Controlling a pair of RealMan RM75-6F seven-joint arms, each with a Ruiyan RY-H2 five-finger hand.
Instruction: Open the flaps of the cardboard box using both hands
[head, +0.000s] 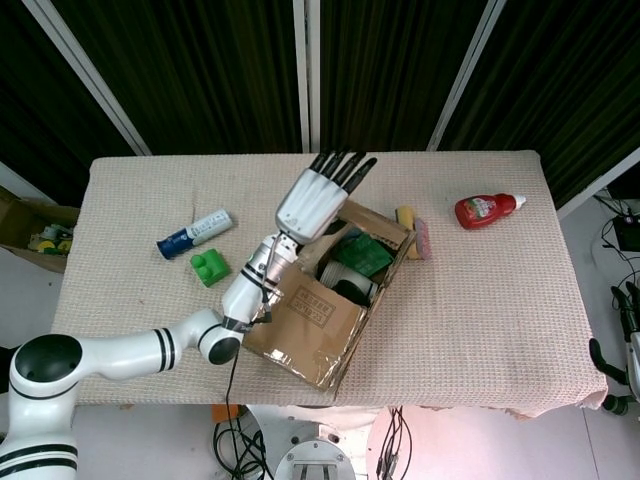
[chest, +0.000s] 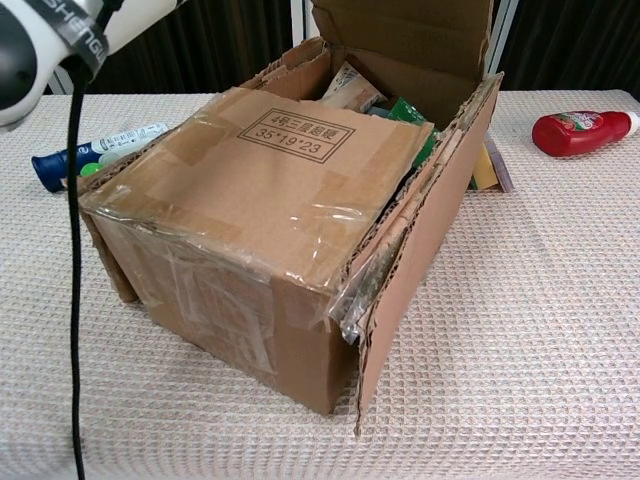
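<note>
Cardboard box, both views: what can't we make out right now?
- Box contents: only a green packet and a dark round item show in the head view; the near flap covers the rest.
- Left hand: whether it touches the raised far flap is unclear in the head view; the chest view cuts the hand off at the top.
- Right hand: not in the chest view.
- Yellow sponge: mostly behind the box.
</note>
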